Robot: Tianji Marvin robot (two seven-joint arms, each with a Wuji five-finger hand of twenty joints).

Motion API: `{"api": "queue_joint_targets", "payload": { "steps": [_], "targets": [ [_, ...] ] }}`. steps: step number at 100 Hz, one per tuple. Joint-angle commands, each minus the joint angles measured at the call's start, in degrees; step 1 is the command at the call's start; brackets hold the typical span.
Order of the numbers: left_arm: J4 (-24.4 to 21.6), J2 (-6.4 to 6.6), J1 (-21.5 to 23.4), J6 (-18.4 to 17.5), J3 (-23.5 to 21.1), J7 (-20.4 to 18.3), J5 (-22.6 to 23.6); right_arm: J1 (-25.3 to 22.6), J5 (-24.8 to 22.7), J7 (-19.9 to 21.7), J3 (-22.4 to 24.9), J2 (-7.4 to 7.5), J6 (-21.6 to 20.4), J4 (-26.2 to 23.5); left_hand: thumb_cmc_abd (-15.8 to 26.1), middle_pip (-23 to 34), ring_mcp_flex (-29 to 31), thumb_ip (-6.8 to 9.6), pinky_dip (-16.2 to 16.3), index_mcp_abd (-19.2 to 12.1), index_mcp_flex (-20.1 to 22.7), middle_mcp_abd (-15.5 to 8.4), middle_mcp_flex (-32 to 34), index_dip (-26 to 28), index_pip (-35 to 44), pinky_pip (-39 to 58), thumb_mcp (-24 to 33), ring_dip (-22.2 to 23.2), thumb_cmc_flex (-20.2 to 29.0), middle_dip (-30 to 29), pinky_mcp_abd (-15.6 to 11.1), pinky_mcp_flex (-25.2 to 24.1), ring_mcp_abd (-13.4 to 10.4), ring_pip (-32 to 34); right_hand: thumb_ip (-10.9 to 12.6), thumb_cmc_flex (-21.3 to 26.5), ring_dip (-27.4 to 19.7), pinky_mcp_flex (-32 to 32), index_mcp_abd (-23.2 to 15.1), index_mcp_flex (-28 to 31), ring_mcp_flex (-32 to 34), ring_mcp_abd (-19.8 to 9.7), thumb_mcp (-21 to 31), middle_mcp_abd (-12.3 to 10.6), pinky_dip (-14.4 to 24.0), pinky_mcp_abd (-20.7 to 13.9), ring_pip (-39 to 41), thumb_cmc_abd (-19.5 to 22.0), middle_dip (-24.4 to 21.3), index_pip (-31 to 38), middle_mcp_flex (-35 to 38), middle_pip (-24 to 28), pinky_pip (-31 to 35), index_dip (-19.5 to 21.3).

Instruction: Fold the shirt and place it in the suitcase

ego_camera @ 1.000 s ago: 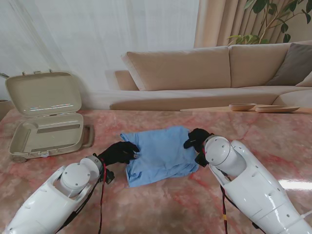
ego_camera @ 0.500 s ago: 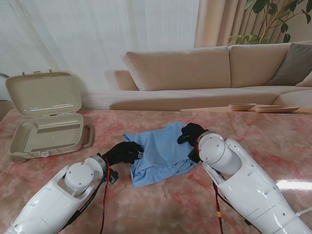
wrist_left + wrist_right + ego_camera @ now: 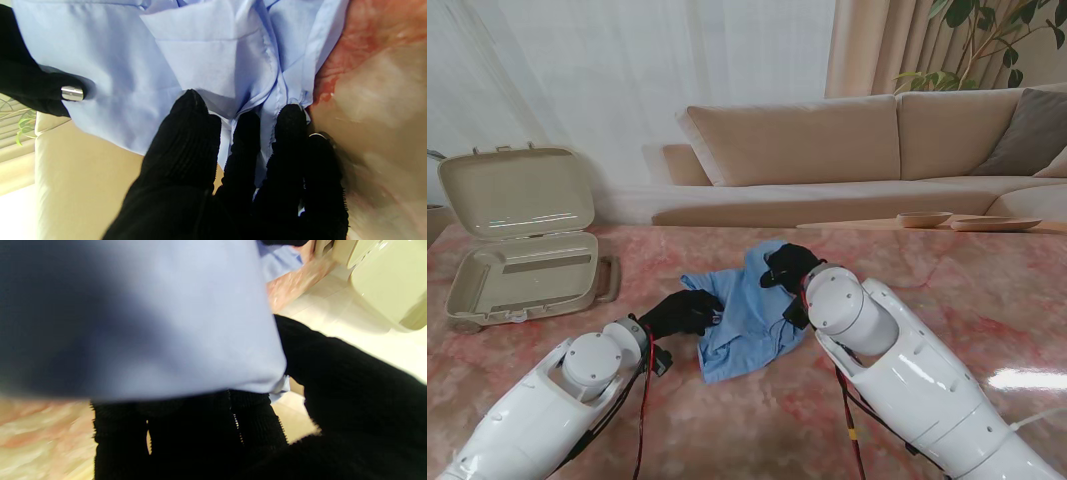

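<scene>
Both hands grip the shirt (image 3: 745,312) — right hand (image 3: 789,267) lifting its far edge, left hand (image 3: 681,312) pinning the suitcase (image 3: 522,272)-side edge.

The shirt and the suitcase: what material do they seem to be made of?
The shirt looks like thin woven fabric, pale blue and matte; it creases softly and shows stitched seams in the left wrist view. The suitcase looks like hard moulded plastic, beige with a slight sheen; its open lid keeps its shape and reflects light. Neither is certain.

No readable text, label or number shows anywhere.
</scene>
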Motion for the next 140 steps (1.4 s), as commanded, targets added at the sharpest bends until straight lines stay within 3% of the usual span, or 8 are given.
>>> {"api": "queue_joint_targets", "payload": {
  "steps": [1, 58, 67, 78, 86, 100, 124, 140],
  "targets": [
    [1.43, -0.24, 0.98, 0.63, 0.68, -0.32, 0.05, 0.54, 0.85, 0.84, -1.10, -1.27, -0.49, 0.55, 1.99, 0.74, -0.66, 1.11, 0.13, 0.23, -0.13, 0.00, 0.34, -0.69, -0.81, -6.23, -1.15, 0.04, 1.66, 0.56, 5.28, -0.45, 1.42, 0.30, 4.49, -0.26, 0.52, 1.28, -3.97, 1.86, 4.69, -1.03, 4.56, 4.64, 1.99, -3.06, 4.11, -1.02, 0.73, 2.94, -0.10, 0.59, 6.57, 0.22],
    [0.31, -0.07, 1.86, 1.10, -0.12, -0.27, 0.22, 6.26, 7.21, -1.78, -11.43, -5.33, -2.91, 9.71, 1.97, 0.70, -0.64, 1.10, 0.14, 0.30, 0.08, 0.01, 0.39, -0.66, -0.80, -6.15, -1.13, 0.04, 1.68, 0.51, 5.35, -0.41, 1.48, 0.32, 3.07, 0.40, -0.57, 0.09, -4.18, 0.91, 3.21, -0.99, 2.49, 4.18, 1.26, -3.03, 2.42, 0.56, -0.01, 2.29, -1.21, -0.46, 5.67, -0.73],
    [0.20, -0.07, 1.91, 1.06, -0.17, -0.23, 0.19, 6.66, 7.96, -1.76, -12.31, -5.69, -3.43, 10.52, 1.93, 0.69, -0.68, 1.11, 0.13, 0.21, 0.17, -0.01, 0.39, -0.64, -0.76, -6.15, -1.11, 0.03, 1.74, 0.50, 5.33, -0.40, 1.57, 0.30, 1.98, 0.65, -1.00, -0.41, -4.36, 0.60, 2.61, -0.81, 1.70, 3.89, 0.91, -3.01, 1.10, 0.98, -0.55, 1.95, -1.58, -1.18, 5.22, -1.44],
    [-0.23, 0.01, 2.15, 1.05, -0.40, -0.23, 0.27, 6.78, 8.15, -2.06, -13.00, -5.96, -4.25, 11.22, 1.85, 0.71, -0.66, 1.09, 0.12, 0.14, 0.29, -0.02, 0.41, -0.58, -0.66, -6.14, -1.13, 0.03, 1.75, 0.50, 5.26, -0.38, 1.55, 0.31, -1.58, 1.27, -1.96, -1.48, -4.94, 0.41, 1.62, -0.34, 0.55, 3.41, -0.23, -2.61, -2.31, 1.03, -2.09, 1.26, -2.09, -2.96, 4.16, -3.93],
    [-0.98, 0.12, 2.64, 1.17, -0.82, -0.16, 0.53, 6.81, 8.23, -1.39, -13.20, -5.75, -4.57, 11.29, 1.79, 0.71, -0.62, 1.09, 0.11, 0.11, 0.37, 0.06, 0.43, -0.54, -0.58, -6.14, -1.14, 0.03, 1.80, 0.49, 5.26, -0.38, 1.52, 0.33, -3.94, 1.82, -3.04, -2.50, -5.64, 0.09, 0.52, -0.03, -1.47, 2.81, -1.43, -2.21, -5.85, 1.40, -3.68, 0.45, -2.81, -4.85, 2.41, -5.79],
    [-2.83, 0.33, 3.86, 1.54, -1.86, 0.21, 1.11, 6.47, 8.21, -0.55, -13.05, -5.32, -4.94, 11.16, 1.78, 0.71, -0.67, 1.07, 0.10, 0.13, 0.46, -0.02, 0.47, -0.59, -0.55, -6.13, -1.17, 0.02, 1.80, 0.46, 5.24, -0.37, 1.57, 0.31, -5.76, 1.85, -5.64, -3.97, -6.86, 0.12, -1.12, 0.52, -5.30, 1.99, -3.81, -1.25, -13.08, 1.61, -7.66, -1.03, -3.55, -8.41, -1.51, -9.70],
    [-7.19, 0.93, 6.80, 2.12, -4.33, 0.89, 3.14, 5.86, 8.35, 0.31, -12.64, -4.84, -5.52, 11.05, 1.75, 0.66, -0.63, 1.03, 0.10, 0.11, 0.67, 0.14, 0.38, -0.63, -0.49, -6.07, -1.30, -0.02, 1.77, 0.29, 5.17, -0.23, 1.57, 0.28, -6.33, -0.14, -13.48, -6.91, -5.64, 0.48, -4.26, 0.59, -9.85, 1.12, -10.21, -0.95, -29.20, 4.78, -16.60, -6.10, -5.17, -16.49, -10.37, -19.26],
    [-10.98, 1.43, 9.55, 3.03, -6.76, 1.21, 5.12, 5.43, 8.93, 0.42, -12.25, -4.76, -5.83, 10.90, 1.78, 0.60, -0.59, 1.01, 0.08, 0.20, 0.80, 0.24, 0.35, -0.69, -0.56, -6.07, -1.40, -0.07, 1.74, 0.05, 5.22, -0.21, 1.56, 0.23, -5.93, -2.48, -18.42, -8.47, -4.03, 1.08, -5.76, -0.15, -12.05, 1.07, -14.56, -1.16, -41.33, 7.42, -23.16, -12.20, -6.12, -23.08, -14.70, -21.26]
  ]
}}
